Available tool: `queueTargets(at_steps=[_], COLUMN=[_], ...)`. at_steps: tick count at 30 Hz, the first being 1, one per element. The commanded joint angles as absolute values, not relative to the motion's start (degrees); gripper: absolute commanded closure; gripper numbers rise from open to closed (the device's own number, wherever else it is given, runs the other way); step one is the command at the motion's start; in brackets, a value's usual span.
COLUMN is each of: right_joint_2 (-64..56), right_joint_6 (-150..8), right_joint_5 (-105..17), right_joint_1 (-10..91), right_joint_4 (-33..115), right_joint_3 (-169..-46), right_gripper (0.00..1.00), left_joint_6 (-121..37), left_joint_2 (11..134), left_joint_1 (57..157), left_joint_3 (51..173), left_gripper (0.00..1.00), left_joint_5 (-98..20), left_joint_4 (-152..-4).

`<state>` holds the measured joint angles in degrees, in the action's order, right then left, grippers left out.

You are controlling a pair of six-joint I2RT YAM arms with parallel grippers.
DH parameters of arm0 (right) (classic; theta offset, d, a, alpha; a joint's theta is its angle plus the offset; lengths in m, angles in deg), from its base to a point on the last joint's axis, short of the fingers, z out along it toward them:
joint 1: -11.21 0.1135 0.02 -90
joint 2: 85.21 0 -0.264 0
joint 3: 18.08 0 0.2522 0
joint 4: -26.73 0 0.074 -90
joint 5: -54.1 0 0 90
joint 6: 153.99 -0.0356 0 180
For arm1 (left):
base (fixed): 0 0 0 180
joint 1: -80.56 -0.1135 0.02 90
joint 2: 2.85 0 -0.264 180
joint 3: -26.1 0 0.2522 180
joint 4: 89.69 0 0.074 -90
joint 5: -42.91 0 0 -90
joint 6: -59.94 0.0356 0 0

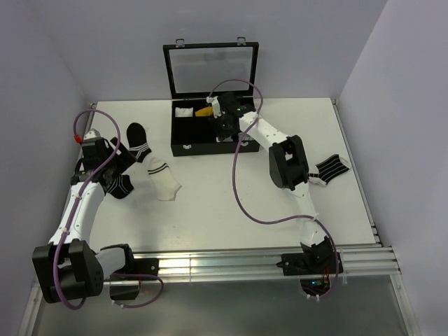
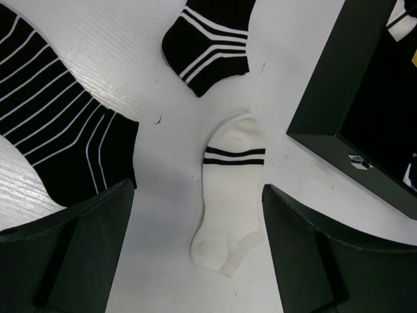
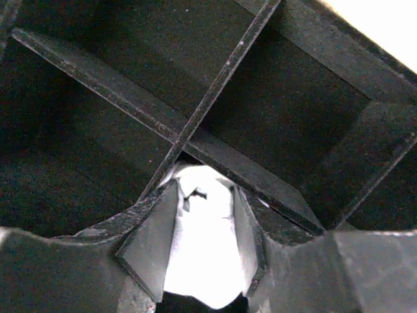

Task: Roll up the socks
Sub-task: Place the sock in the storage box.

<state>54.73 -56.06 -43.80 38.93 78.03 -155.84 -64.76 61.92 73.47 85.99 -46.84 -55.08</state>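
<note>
Inside the box [image 1: 210,149], lid up, at the back of the table [image 1: 203,210], right gripper [image 3: 203,195] sat low in a compartment. Its jaws were partly apart and a white rolled bundle [image 3: 202,254] filled the gap between them. Could not tell whether they pinched it or only flanked it. Dividers [image 3: 215,98] crossed just beyond it. Lined sock [image 1: 330,169], black with thin white lines, lay flat on the table beside the right arm, apart from the box. Left gripper [image 2: 198,188] hung wide open and empty over the table's left side, above a cream sock [image 2: 231,222] with a dark cuff band. Two black socks [image 2: 58,137] with white stripes lay near, one by the left finger, one farther out.
</note>
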Motion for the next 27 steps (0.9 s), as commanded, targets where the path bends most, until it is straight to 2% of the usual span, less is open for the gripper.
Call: queueTargets(at_steps=[1, 10, 13, 21, 24, 27], right_joint_2=[50.5, 41.89, 39.95, 36.78, 38.09, 40.9], right_joint_6=[-55.9, -55.81, -56.07, -58.36, -59.85, -61.26], right_joint_5=[-42.85, -42.05, -43.45, -43.2, -43.37, -43.63], right_joint_1=[38.81, 38.81, 38.81, 38.72, 38.45, 38.19], right_joint_4=[85.07, 83.64, 82.68, 79.78, 78.28, 77.94], right_joint_3=[-153.22, -153.83, -152.78, -147.95, -146.8, -147.24], right_gripper=[0.52, 0.44, 0.38, 0.36, 0.4, 0.53], left_joint_6=[-64.69, -64.34, -64.16, -64.16, -64.25, -64.07], left_joint_2=[60.43, 58.41, 57.62, 55.77, 55.51, 55.42], left_joint_1=[73.27, 73.27, 73.27, 73.27, 73.27, 73.27], left_joint_3=[85.74, 85.91, 85.83, 85.74, 85.82, 85.74], left_gripper=[0.15, 0.15, 0.15, 0.15, 0.14, 0.15], left_joint_5=[-46.3, -46.47, -46.39, -46.47, -46.47, -46.47], left_joint_4=[-56.5, -56.5, -56.59, -56.5, -56.59, -56.5])
